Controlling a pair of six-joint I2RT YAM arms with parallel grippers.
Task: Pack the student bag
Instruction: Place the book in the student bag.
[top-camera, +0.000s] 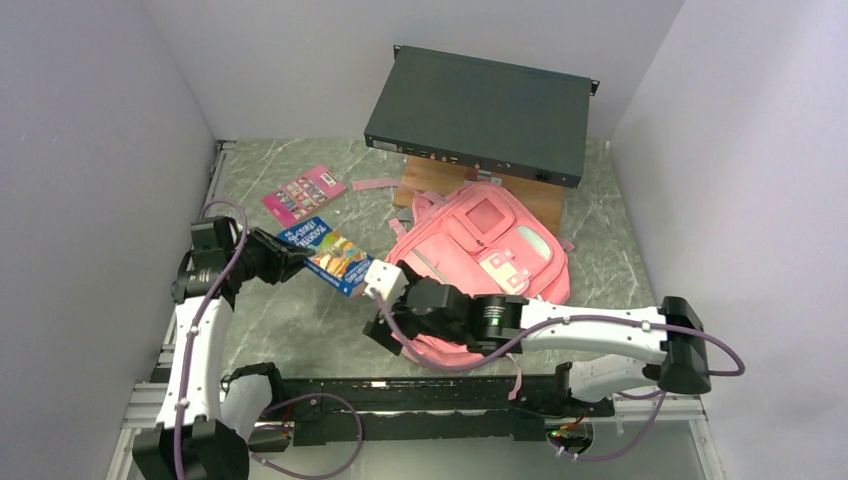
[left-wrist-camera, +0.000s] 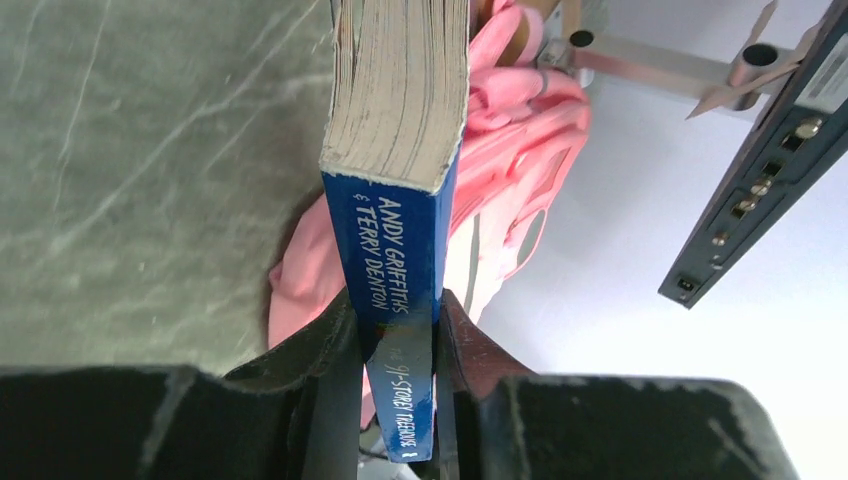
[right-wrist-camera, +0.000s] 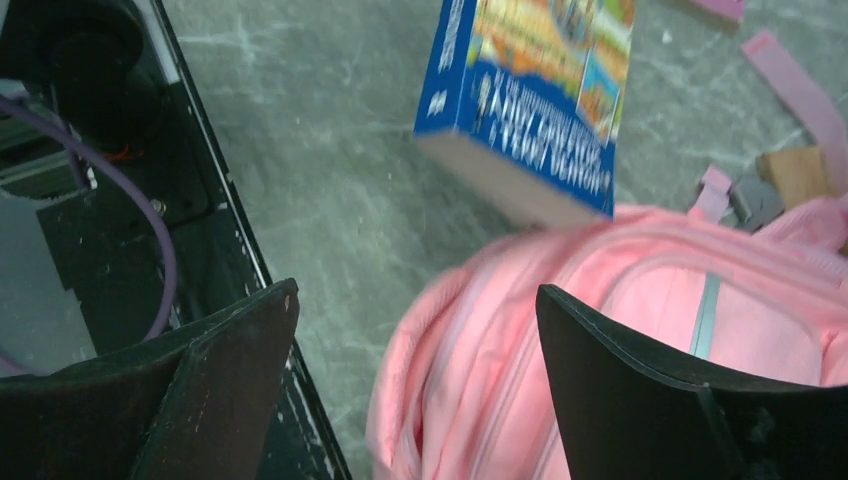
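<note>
Shows the student bag (top-camera: 497, 252), soft pink with paler trim and zips, slumped mid-table. Finds the left gripper (left-wrist-camera: 395, 322) clamped on a blue book (left-wrist-camera: 396, 225), right gripper (right-wrist-camera: 415, 292) spread wide above the bag.

white arms (top-camera: 590, 330) bear black joints (top-camera: 686, 348), purple cables (right-wrist-camera: 169, 268)

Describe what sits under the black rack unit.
A wooden block shows beneath the black rack unit, the student bag overlapping its front. Unit and bag cover most of it; anything else underneath is hidden.
</note>
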